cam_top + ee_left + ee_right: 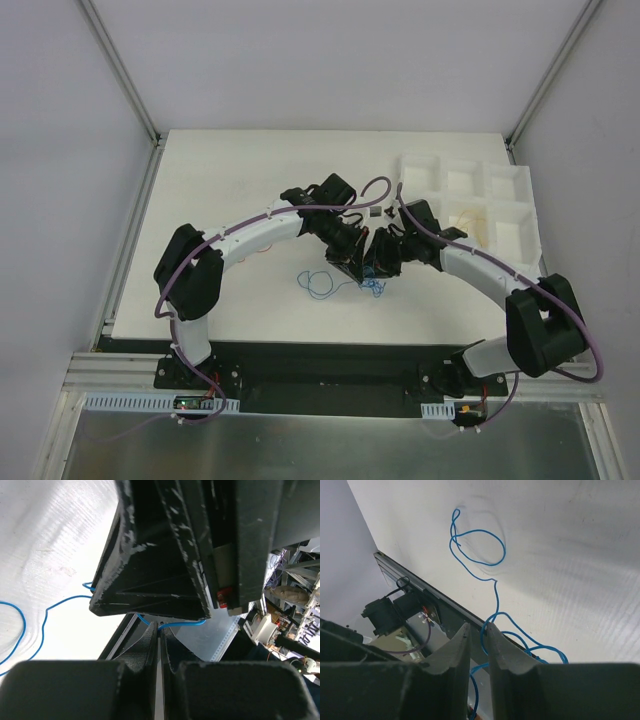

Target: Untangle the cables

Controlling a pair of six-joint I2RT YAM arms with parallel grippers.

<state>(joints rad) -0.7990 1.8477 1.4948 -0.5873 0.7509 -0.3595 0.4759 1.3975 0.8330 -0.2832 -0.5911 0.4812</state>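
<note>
Cable [372,288], thin and blue, lies in loose loops on the white table [230,200], just on the near side of the two grippers, which meet tip to tip mid-table. Left gripper [158,630] is fully closed. The cable comes out on both sides of its tips, apparently pinched there. Right gripper [476,627] is parted by a narrow slit. The cable runs from a loop on the table down against one fingertip and shows through the slit.
</note>
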